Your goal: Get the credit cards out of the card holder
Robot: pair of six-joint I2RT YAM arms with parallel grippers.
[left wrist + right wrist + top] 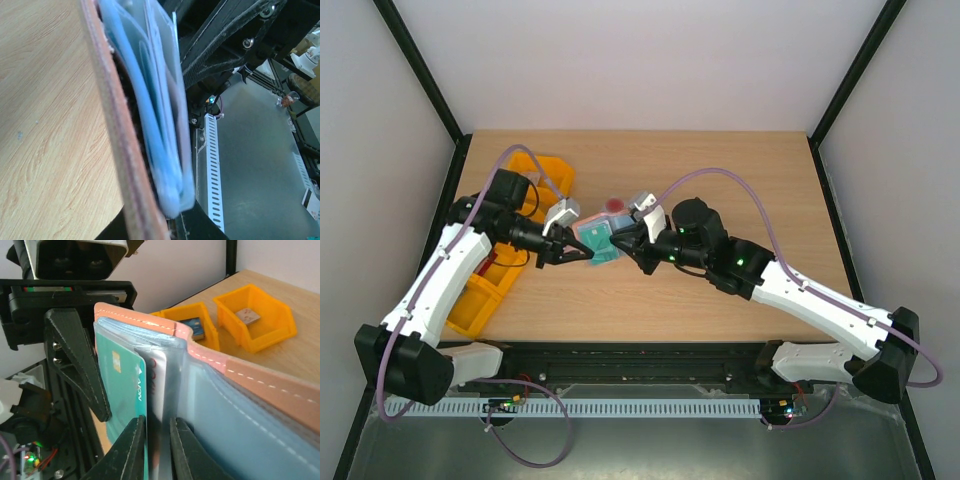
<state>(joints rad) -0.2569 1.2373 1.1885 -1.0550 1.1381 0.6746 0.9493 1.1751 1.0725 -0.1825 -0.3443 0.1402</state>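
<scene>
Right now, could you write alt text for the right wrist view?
The right fingers are part open around a pale card, next to a teal card, in the open card holder. The left fingers grip the holder; orange bins stand behind.

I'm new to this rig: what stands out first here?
The left gripper and right gripper meet in the middle, the left clamped on the open holder, the right still part open at its cards. A teal card shows in its pocket, beside the right gripper. Orange bins stand at far left.
</scene>
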